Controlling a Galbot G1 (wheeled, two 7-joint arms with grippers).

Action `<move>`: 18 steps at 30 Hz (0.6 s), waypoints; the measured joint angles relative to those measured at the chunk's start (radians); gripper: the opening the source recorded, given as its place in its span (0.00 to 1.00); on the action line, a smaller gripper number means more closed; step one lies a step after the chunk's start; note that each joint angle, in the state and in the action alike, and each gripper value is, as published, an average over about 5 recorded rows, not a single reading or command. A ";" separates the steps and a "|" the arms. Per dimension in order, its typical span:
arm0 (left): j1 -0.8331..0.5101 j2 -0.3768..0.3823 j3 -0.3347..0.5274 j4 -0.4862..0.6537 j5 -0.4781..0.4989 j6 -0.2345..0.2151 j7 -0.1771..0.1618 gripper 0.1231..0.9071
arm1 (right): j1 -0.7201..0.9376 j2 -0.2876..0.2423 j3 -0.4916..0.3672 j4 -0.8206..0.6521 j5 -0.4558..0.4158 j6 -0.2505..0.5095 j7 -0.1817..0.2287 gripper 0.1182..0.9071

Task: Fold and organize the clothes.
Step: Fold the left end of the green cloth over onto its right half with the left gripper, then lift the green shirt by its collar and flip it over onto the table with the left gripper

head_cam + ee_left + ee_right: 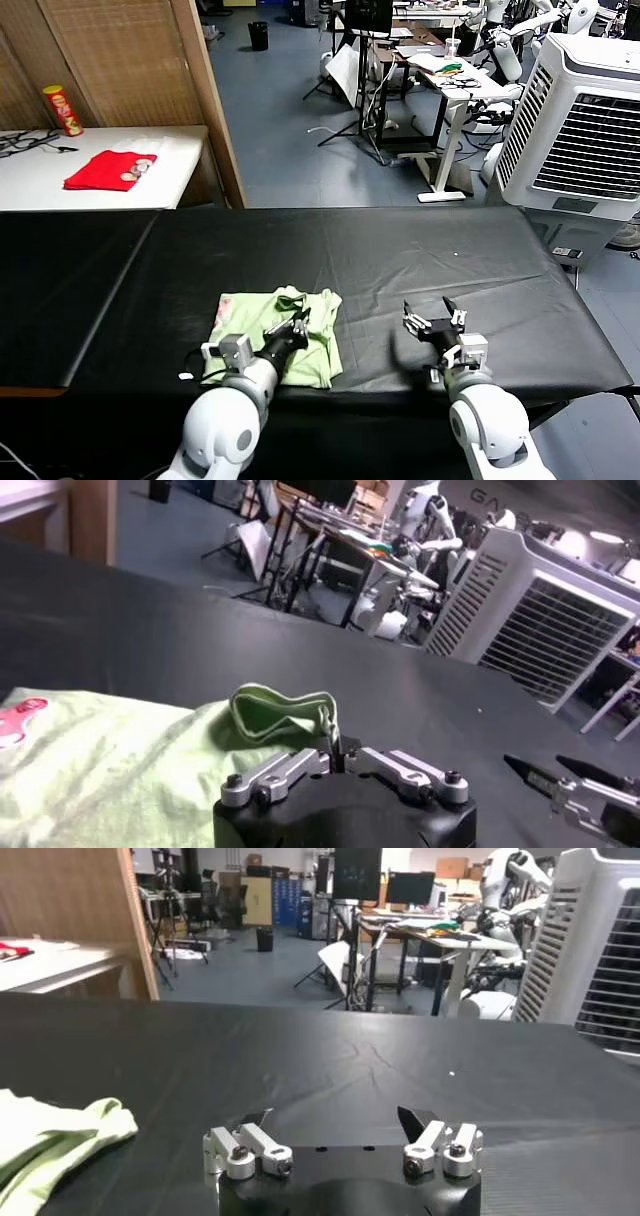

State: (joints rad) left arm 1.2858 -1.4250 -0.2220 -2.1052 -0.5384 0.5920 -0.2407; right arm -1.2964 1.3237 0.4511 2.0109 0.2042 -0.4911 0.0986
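**Shirt bundled but not yet tidy**

The pale green T-shirt (278, 335) lay on the black surface (400, 250), near its front edge and left of centre, already gathered into a compact, roughly rectangular bundle. Judging by that shape, the main folds looked done. The bundle was not flat, though: a loop of fabric (283, 710) stood up at its far right corner, and a bit of the red-and-white print (20, 723) showed in the left wrist view on the side away from that loop.

The left gripper (292, 327) sat over the right part of the bundle, its jaws drawn narrow. In the left wrist view the raised loop met the fingertips, so the jaws appeared to be pinching that fold of the shirt, though how firmly could not be told.

The right gripper (434, 318) hung just above the bare surface to the right of the shirt, apart from it, with jaws spread wide and nothing between them.

What seemed left was to lay the raised corner down, smooth the bundle and perhaps square or reposition it. The main risk, as I judged it, was that tugging the pinched fold would pull the layers open again.

On a separate white table (180, 150) at the far left lay a red cloth (108, 170) and a red can (63, 110), well away from the work.
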 joint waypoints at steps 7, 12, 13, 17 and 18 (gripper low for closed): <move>0.012 -0.044 0.021 0.002 -0.064 0.006 -0.002 0.53 | 0.012 -0.015 -0.028 -0.010 0.002 0.008 -0.031 0.86; 0.029 -0.086 0.010 -0.013 -0.033 -0.011 0.018 0.82 | 0.031 -0.031 -0.067 -0.012 0.056 0.016 -0.085 0.86; 0.032 -0.086 0.002 -0.019 -0.008 -0.023 0.034 0.84 | 0.037 -0.035 -0.078 -0.013 0.064 0.018 -0.098 0.86; 0.054 -0.040 -0.061 -0.031 0.091 -0.086 0.087 0.86 | 0.067 -0.044 -0.135 -0.023 0.074 0.026 -0.145 0.86; 0.062 -0.020 -0.084 -0.031 0.105 -0.101 0.095 0.86 | 0.076 -0.044 -0.151 -0.027 0.072 0.027 -0.151 0.86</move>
State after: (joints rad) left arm 1.3482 -1.4453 -0.3059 -2.1358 -0.4336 0.4913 -0.1456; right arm -1.2209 1.2798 0.3002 1.9835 0.2762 -0.4637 -0.0521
